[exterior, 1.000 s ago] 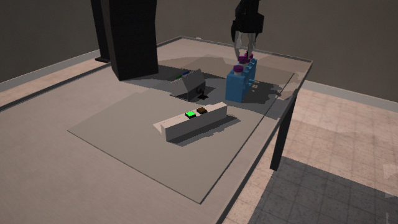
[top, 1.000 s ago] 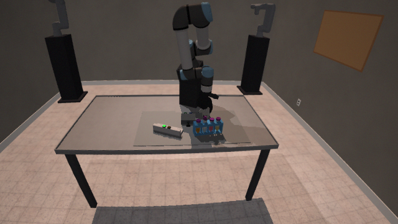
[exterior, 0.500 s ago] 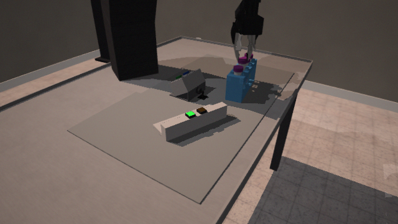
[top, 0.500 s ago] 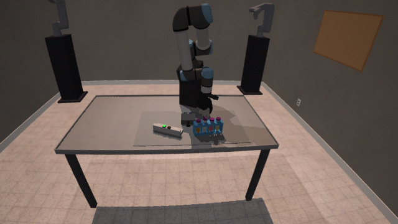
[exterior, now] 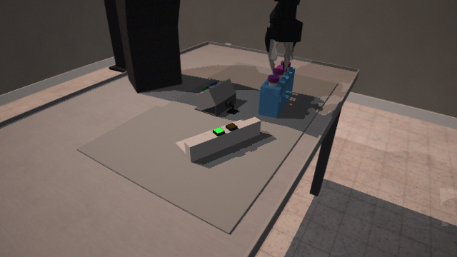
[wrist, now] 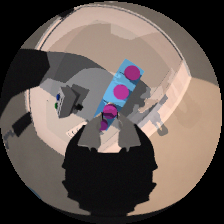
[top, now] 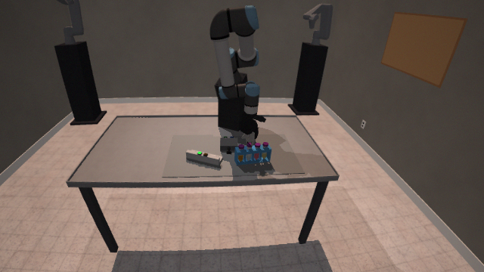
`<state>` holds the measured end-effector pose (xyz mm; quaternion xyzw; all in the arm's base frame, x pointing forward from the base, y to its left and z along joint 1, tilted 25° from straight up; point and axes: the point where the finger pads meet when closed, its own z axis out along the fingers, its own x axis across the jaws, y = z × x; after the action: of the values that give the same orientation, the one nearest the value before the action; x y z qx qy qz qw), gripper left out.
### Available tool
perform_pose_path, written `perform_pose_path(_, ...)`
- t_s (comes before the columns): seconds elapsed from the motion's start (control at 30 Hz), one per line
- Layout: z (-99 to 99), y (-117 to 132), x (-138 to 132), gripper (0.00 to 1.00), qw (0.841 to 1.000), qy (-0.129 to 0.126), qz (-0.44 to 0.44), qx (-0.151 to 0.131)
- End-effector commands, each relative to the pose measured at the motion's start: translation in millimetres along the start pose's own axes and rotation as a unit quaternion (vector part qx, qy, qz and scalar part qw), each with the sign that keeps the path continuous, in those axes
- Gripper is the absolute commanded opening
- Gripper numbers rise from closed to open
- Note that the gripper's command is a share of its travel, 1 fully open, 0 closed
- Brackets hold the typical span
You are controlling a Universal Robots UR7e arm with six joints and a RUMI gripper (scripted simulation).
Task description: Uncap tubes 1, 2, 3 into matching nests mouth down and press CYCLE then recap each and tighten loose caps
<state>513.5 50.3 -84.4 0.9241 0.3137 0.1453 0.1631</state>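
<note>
1. Cap of tube 3 point(top: 249, 144) point(exterior: 278, 71) point(wrist: 110, 109): magenta, located directly beneath the gripper point(top: 249, 141) point(exterior: 279, 68) point(wrist: 110, 116), between its fingertips. Its turning axis stood upright, apparently in line with the downward-pointing gripper.
2. Gripper, single: clenched on that cap, to judge by the closed-in fingers at either side.
3. Decapping station point(top: 237, 161) point(exterior: 268, 102): blue, its row running across the arm's front; cap of tube 4 point(top: 241, 146) point(exterior: 273, 78) point(wrist: 103, 125) lay just beside the held cap, on the arm's right. Two further caps stood to the left.
4. Green lamp point(top: 200, 153) point(exterior: 218, 130): lit. Step in hand, by judgement: screwing down cap 3.
5. Move called for: rotation about the upright axis to the stop, then release. Sideways drift would have risked the neighbouring caps.

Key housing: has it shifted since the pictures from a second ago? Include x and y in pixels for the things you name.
No. In the exterior view, the key housing point(top: 228, 144) point(exterior: 223, 98) point(wrist: 67, 102) stands just where it did relative to the black pedestal point(top: 228, 113) point(exterior: 153, 46) point(wrist: 25, 67).
</note>
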Motion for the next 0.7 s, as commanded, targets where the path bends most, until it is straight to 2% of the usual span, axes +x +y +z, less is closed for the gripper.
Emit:
perform_pose_path(0.0,1.6,0.2,0.4,0.00,1.000,0.000,0.000,0.000)
perform_pose_path(0.47,3.5,0.2,0.4,0.00,1.000,0.000,0.000,0.000)
perform_pose_path(0.5,3.5,0.2,0.4,0.35,1.000,0.000,0.000,0.000)
perform_pose_path(0.67,3.5,0.2,0.4,0.35,1.000,0.000,0.000,0.000)
